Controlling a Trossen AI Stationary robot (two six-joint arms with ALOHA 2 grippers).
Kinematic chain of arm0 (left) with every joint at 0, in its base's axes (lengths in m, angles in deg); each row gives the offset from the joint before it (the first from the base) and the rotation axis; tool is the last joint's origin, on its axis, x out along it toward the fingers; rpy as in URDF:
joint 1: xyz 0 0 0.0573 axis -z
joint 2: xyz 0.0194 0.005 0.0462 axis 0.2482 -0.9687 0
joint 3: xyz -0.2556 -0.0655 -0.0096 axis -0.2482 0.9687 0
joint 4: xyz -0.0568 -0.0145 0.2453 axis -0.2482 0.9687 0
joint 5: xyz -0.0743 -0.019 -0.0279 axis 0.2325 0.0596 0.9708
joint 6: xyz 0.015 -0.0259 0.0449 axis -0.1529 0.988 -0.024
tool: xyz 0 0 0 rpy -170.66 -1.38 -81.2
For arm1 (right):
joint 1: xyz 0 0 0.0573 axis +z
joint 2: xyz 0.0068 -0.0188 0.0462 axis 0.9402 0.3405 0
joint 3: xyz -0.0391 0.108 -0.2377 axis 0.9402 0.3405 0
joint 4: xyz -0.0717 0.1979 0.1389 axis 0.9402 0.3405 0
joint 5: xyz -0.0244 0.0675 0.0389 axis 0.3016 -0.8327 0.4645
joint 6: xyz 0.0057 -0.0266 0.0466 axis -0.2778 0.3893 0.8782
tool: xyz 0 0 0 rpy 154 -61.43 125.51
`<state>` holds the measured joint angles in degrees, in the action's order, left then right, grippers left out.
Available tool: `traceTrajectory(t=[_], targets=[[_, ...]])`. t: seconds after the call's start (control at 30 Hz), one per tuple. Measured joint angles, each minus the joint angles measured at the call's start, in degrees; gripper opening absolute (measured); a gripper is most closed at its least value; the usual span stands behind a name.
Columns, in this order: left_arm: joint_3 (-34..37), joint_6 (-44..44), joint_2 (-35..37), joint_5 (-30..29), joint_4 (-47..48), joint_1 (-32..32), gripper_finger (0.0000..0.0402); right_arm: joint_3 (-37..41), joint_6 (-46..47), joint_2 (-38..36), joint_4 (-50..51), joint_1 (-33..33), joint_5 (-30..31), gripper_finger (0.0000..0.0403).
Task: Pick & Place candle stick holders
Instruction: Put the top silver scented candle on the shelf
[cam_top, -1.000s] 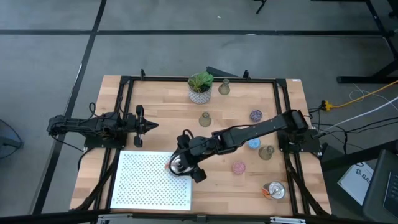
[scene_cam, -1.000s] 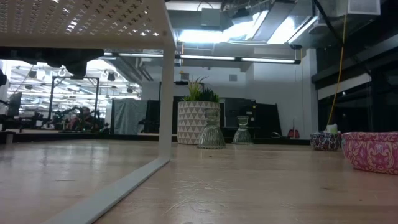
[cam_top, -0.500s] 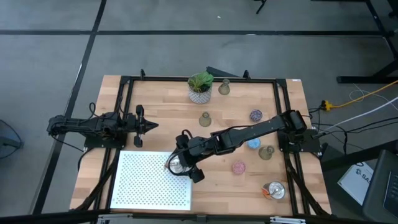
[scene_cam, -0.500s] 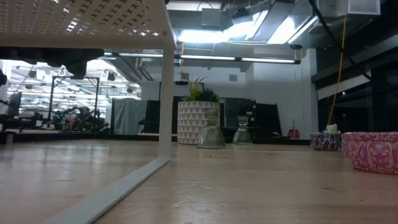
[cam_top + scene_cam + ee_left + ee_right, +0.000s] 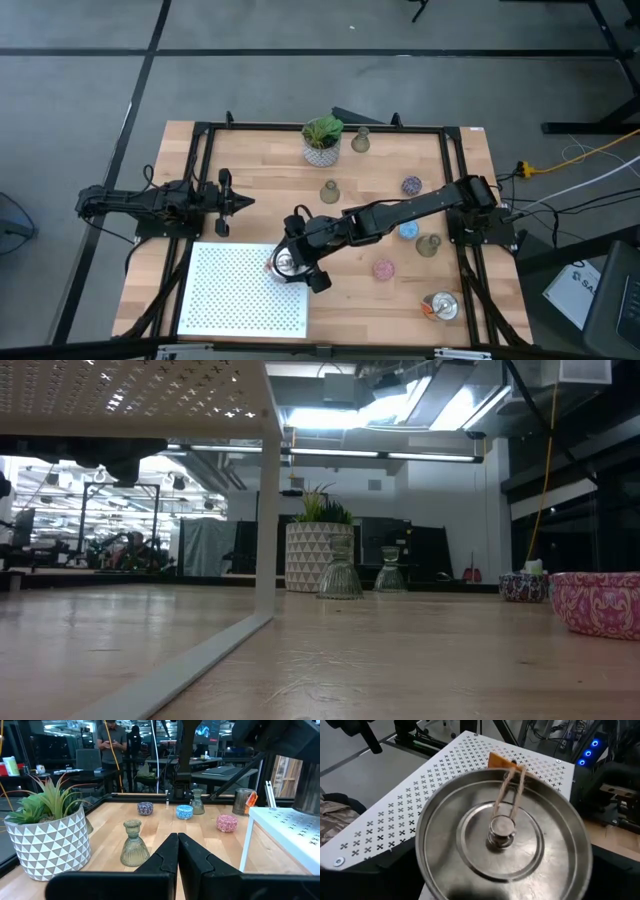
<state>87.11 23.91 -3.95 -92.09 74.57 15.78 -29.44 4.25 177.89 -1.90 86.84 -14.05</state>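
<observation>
Overhead, the right claw [image 5: 291,264] spreads around a silver holder [image 5: 287,263]; its wrist view shows the dish.

One camera looks straight down; one sits at tabletop level; both share the plant [image 5: 322,139] [image 5: 318,550].

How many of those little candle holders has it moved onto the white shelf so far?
None rests there on its own yet. The right gripper has a shiny silver round holder between its wide jaws at the edge of the white perforated shelf. Seven remain on the wooden table, including the pink holder and blue holder. The left gripper waits shut.
</observation>
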Motion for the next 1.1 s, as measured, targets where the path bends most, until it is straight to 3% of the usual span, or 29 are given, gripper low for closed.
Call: traceTrajectory(t=[1.1], targets=[[0.0, 0.0, 0.0, 0.0, 0.0, 0.0, 0.0004, 0.0, -0.4, 0.0, 0.7, 0.0, 0.0, 0.0385]])
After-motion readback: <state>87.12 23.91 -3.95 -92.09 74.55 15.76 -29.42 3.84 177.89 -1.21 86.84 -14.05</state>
